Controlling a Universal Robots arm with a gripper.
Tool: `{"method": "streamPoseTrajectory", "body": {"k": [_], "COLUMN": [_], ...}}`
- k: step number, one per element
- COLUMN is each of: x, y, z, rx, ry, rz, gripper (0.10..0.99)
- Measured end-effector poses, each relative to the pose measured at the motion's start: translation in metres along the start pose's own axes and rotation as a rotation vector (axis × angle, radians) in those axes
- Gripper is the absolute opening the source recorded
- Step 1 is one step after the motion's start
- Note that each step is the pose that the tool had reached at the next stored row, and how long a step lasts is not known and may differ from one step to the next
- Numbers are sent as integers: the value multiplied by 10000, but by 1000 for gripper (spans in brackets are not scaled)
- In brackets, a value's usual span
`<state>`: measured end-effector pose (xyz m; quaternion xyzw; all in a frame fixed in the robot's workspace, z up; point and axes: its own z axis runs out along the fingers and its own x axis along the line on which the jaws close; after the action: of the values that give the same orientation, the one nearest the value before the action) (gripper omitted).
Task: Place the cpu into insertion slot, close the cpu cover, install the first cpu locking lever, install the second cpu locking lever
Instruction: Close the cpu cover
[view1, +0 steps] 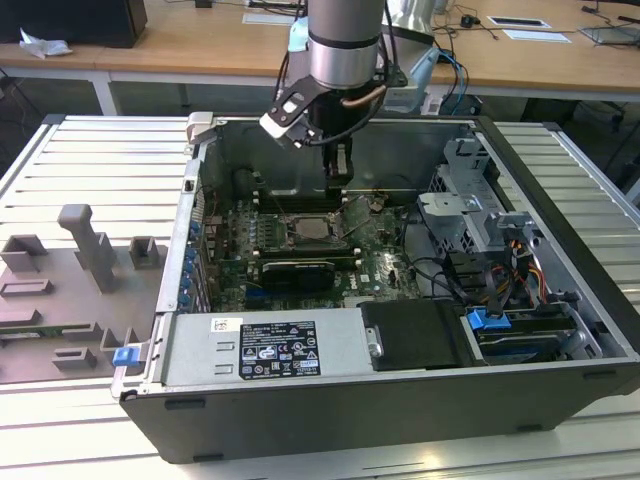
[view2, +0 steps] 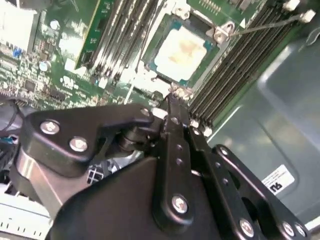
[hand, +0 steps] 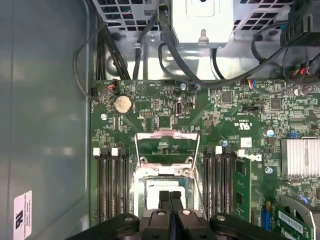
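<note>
The cpu (view2: 182, 47) lies flat in the insertion slot (hand: 141, 186), pale metal top up, on the green motherboard (hand: 225, 115) inside an open computer case (view1: 300, 425). The cpu cover (hand: 167, 134) stands swung back off the socket, board showing through its square opening in the first wrist view. A thin metal lever (view2: 267, 26) runs from the socket's corner out over the memory slots (view2: 235, 65). The gripper (hand: 170, 194) hangs just above the socket's edge, its two black fingers pressed together and holding nothing. In the exterior view the arm reaches down into the case, which sits on a ribbed metal table (view1: 90, 160). Grey fixtures (view1: 85, 245) stand toward the exterior view's left.
</note>
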<state>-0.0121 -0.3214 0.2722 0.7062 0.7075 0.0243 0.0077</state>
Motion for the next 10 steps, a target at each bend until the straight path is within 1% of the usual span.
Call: {"method": "streamPoseTrajectory", "body": {"k": [2,3,4,5,7,8,10], "x": [-1,-1,-2,-2,-2,-2,-3], "y": [88,149,187,197,211,229,346], "z": [11,19,23,27,35,39,58], "rx": [5,13,16,20,31,34,44], "ry": [4,7,10,16,35,40,43], "rz": [-90,-174,-257,-360,-847,-933,-970], "gripper": [106,106,106,106,106,106,106]}}
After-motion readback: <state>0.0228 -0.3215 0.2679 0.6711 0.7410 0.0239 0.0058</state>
